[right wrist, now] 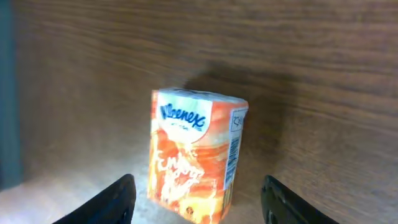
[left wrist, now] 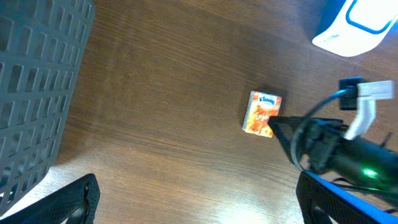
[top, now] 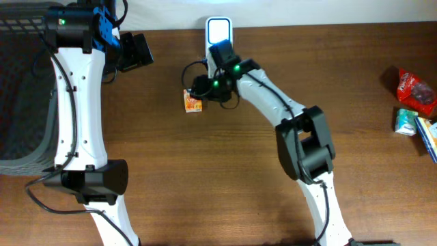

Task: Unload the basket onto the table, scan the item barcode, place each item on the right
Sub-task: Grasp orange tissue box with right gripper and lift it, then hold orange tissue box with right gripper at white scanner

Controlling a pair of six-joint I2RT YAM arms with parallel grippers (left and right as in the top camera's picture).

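The item is a small orange Kleenex tissue pack (top: 193, 101) lying on the brown table just left of and below the white scanner (top: 218, 31). In the right wrist view the pack (right wrist: 196, 152) shows a barcode (right wrist: 233, 155) on its right side. My right gripper (right wrist: 202, 202) is open, its fingers on either side of the pack's near end with gaps on both sides. From overhead the right gripper (top: 205, 87) sits beside the pack. My left gripper (top: 140, 51) hangs open at the back left, holding nothing; its view shows the pack (left wrist: 262, 113) and the scanner (left wrist: 351, 25).
A dark mesh basket (top: 20, 89) fills the left edge, also seen as the basket (left wrist: 37, 81) in the left wrist view. At the far right lie a red packet (top: 415, 89), a green-white box (top: 407, 121) and a blue box (top: 429, 137).
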